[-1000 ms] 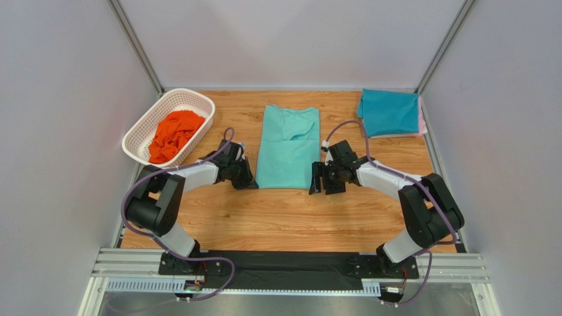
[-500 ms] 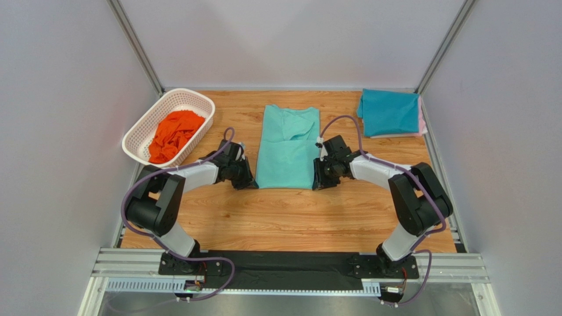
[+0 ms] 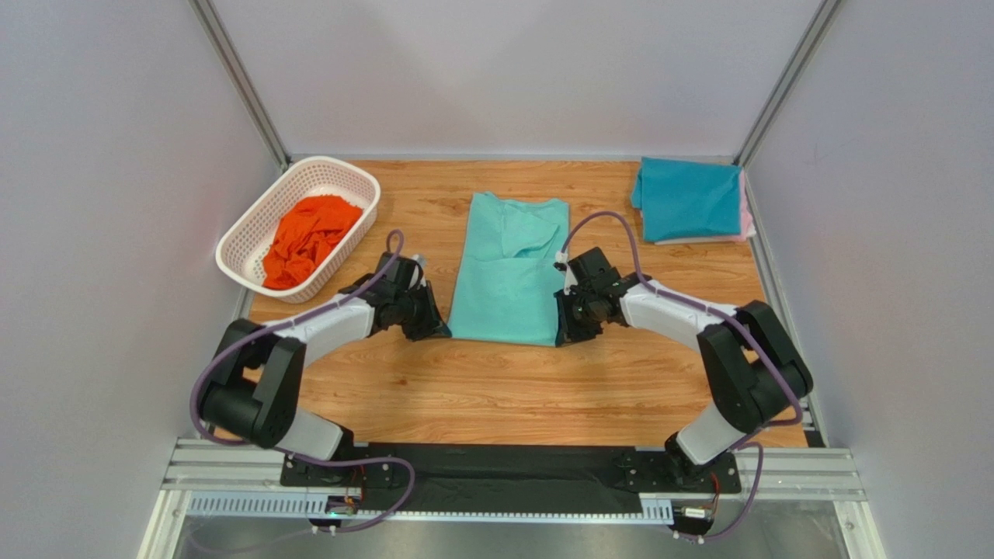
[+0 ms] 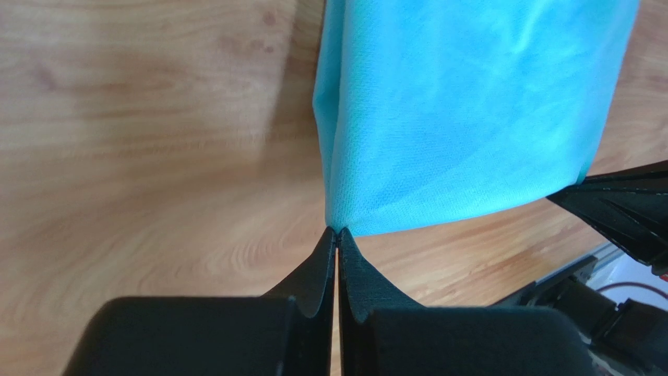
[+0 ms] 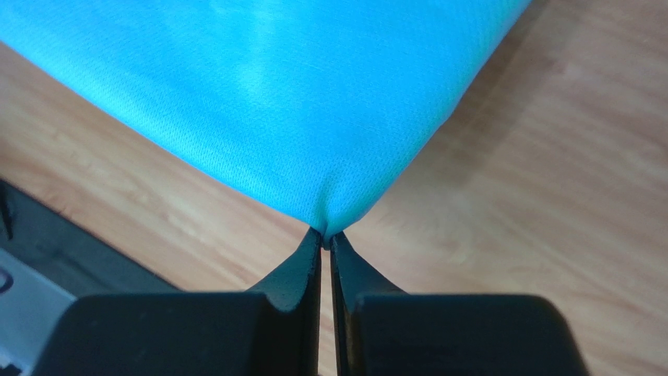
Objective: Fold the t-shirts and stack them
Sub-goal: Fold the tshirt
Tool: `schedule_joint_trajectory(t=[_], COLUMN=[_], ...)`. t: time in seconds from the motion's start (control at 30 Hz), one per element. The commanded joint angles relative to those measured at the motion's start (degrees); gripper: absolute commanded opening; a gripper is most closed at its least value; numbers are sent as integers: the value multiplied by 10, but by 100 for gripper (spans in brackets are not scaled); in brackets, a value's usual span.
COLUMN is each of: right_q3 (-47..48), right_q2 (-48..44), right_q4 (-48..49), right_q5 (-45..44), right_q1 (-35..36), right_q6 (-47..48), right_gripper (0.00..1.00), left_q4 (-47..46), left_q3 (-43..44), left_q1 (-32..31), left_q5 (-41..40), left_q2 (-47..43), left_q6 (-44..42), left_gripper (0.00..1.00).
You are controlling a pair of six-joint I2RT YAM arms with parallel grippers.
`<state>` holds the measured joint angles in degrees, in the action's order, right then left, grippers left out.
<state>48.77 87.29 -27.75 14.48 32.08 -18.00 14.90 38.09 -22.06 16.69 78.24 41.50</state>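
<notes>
A: Pinched fully closed, left gripper [image 4: 335,232] on near-left hem corner of mint-green t-shirt [image 3: 510,274]. Same at right gripper [image 5: 325,235]: clamped on near-right corner.

B: Lie of the cloth?

A: Flat at mid table [image 3: 513,384], narrowed to a long strip, collar end far. Beyond: teal t-shirt [image 3: 688,198] folded at far right atop pink t-shirt [image 3: 746,221]; orange t-shirt [image 3: 309,236] heaped in white basket [image 3: 350,250].

B: Step in hand?

A: Probably the crosswise fold. Next: raise both corners level, carry toward collar, lay down square, let go.
</notes>
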Motion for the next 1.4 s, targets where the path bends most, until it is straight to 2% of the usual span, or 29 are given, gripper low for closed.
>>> schedule_joint_trajectory(t=[0.0,0.1,0.17,0.2,0.23,0.33,0.43,0.57,0.8,1.1,1.37], right_q3=[-9,-11,-13,-17,-17,-11,6,26,46,55,54], right_q2=[-86,-152,-195,-220,-220,-261,-287,-302,-279,-227,-188], right_q4=[-71,-128,-164,-175,-181,-200,-205,-213,-214,-200,-176], right_q5=[28,48,84,127,149,201,256,272,232,213,213], right_q1=[39,69,79,90,91,107,125,128,108,29,-35], right_q6=[-14,-29,-48,-57,-57,-77,-94,-104,-102,-73,-59], right_gripper=[4,3,2,2,2,1,1,1,0,0,0], left_q4=[65,135,167,212,212,262,292,309,295,186,130], left_q3=[-26,-38,-42,-40,-40,-19,5,35,74,79,133], left_q1=[-6,-10,-12,-12,-12,-13,-13,-13,-13,-13,-13], left_q5=[-31,-53,-63,-71,-71,-90,-90,-103,-178,-198,-207], left_q2=[-116,-221,-306,-362,-362,-468,-498,-498,-453,-346,-212], left_q6=[-2,5,12,17,17,20,19,21,22,12,-10], left_gripper=[0,0,0,0,0,0,0,0,0,0,0])
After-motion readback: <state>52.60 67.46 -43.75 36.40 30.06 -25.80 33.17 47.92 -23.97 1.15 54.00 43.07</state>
